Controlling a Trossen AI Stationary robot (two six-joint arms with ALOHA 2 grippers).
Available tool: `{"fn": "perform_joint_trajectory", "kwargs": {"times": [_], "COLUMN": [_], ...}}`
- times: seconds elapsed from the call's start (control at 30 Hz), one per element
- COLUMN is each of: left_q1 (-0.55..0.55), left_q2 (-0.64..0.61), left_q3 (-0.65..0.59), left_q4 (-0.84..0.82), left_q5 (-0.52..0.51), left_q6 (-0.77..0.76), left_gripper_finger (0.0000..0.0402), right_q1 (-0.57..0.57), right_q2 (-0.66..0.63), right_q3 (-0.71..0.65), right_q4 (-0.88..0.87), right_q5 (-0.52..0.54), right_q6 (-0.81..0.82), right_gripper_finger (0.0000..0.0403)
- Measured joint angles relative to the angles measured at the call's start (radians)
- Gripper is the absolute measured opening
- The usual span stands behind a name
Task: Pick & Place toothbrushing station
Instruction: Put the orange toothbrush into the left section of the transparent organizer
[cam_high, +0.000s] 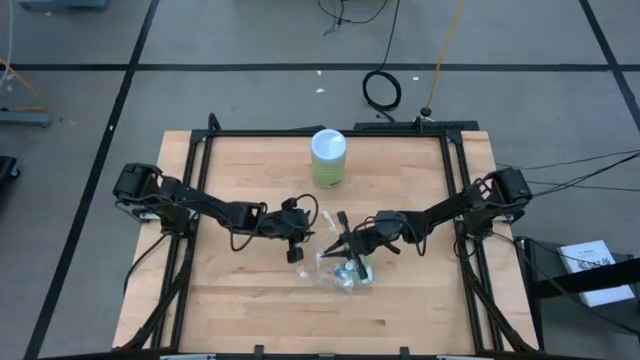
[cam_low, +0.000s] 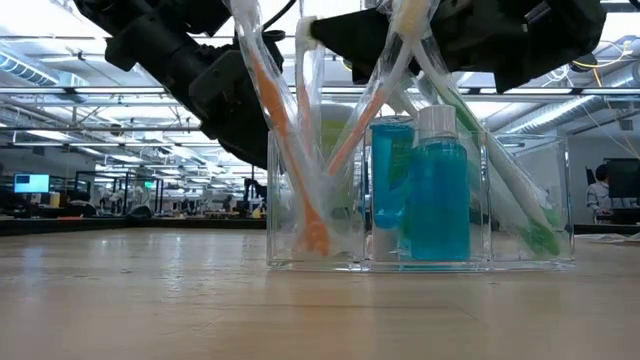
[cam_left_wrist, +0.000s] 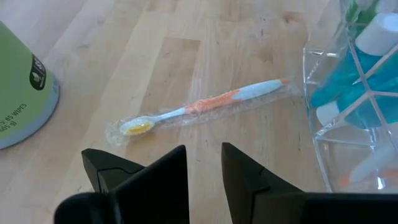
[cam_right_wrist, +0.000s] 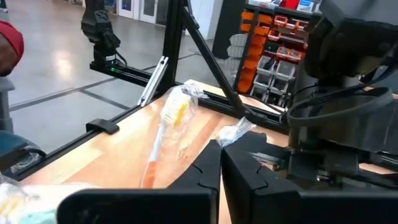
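Inside clear organizer (cam_low: 520, 200): wrapped toothbrushes (cam_low: 300, 170), blue bottle (cam_low: 437, 195); right tool (cam_high: 343, 243) closed, left tool (cam_high: 297, 252) narrowly open.

From my seat, the clear organizer (cam_high: 347, 270) with upright toothbrushes (cam_low: 300, 150) and blue bottle (cam_low: 437, 195) blocks the tabletop (cam_high: 240, 300) center, with both arms crowding over it. The green canister (cam_high: 328, 158) stands at the far edge. I see open wood along the near edge and both front corners.

Green canister (cam_high: 328, 158); person (cam_low: 600, 190), seemingly seated.
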Motion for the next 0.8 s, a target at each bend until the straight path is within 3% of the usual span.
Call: {"fn": "perform_joint_trajectory", "kwargs": {"times": [0.23, 0.53, 0.67, 0.8], "left_q1": [0.000, 0.000, 0.000, 0.000], "left_q2": [0.000, 0.000, 0.000, 0.000], "left_q3": [0.000, 0.000, 0.000, 0.000], "left_q4": [0.000, 0.001, 0.001, 0.000], "left_q5": [0.000, 0.000, 0.000, 0.001], "left_q6": [0.019, 0.020, 0.022, 0.022], "left_gripper_finger": [0.0021, 0.0021, 0.0021, 0.0021], "right_q1": [0.001, -0.036, -0.079, -0.180], "right_q2": [0.003, -0.092, -0.195, -0.298], "right_q3": [0.000, -0.002, -0.002, 0.019], "right_q4": [0.007, -0.024, -0.180, -0.465], "right_q5": [0.001, 0.007, 0.133, 0.217], "right_q6": [0.036, 0.219, 0.244, 0.297], "right_gripper_finger": [0.0032, 0.0180, 0.0235, 0.0254]}}
